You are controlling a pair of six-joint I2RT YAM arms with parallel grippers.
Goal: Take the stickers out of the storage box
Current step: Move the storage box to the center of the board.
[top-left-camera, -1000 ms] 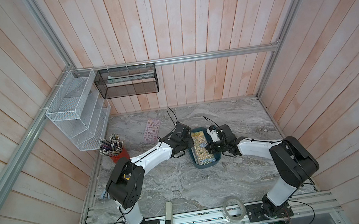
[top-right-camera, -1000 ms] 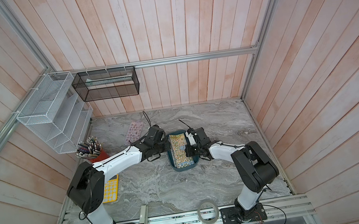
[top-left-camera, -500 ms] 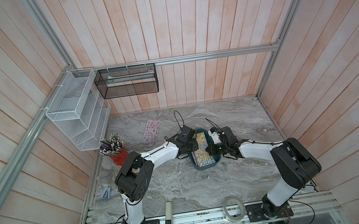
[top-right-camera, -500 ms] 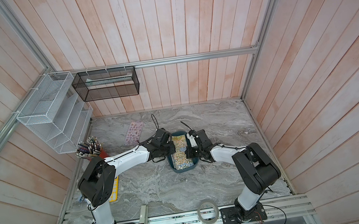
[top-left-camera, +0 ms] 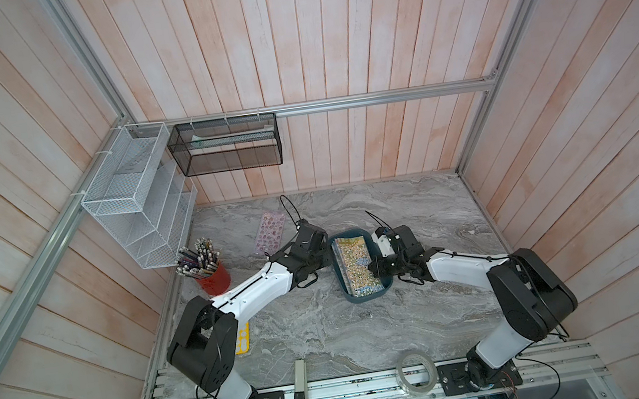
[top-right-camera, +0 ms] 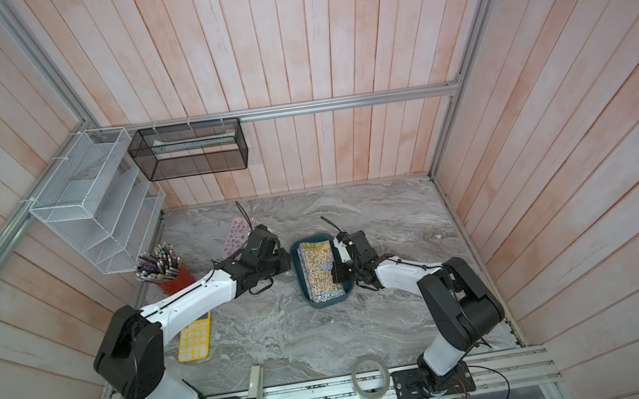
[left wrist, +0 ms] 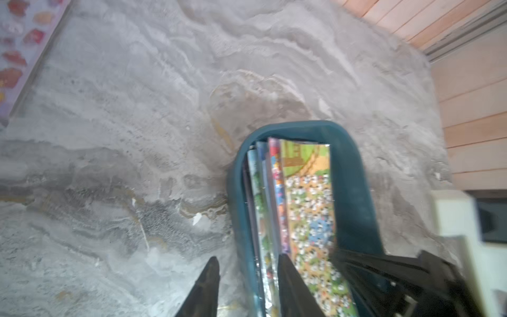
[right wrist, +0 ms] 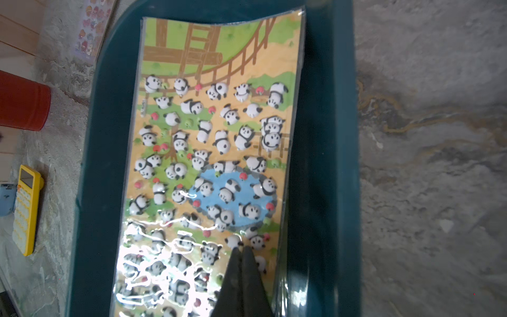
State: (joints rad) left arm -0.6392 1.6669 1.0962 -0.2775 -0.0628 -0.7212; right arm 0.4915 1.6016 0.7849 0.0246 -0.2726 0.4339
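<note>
Your storage box (top-left-camera: 366, 297) sits mid-worktop (top-left-camera: 327, 333) between both arms, the stickers (left wrist: 263, 192) stacked inside, a panda sheet (right wrist: 214, 142) uppermost. Your right claw (right wrist: 242, 248) is closed, fingers pressed together, its tip over that panda sheet near the wall on the right arm's side. Your left claw (left wrist: 247, 259) stands open astride the opposite wall, one finger outside over the worktop, the other inside above the sheets' edges. The blurred wrist view leaves it unclear whether either finger touches the wall. One pink sheet (top-left-camera: 267, 232) lies apart on the worktop, beyond the left arm.
</note>
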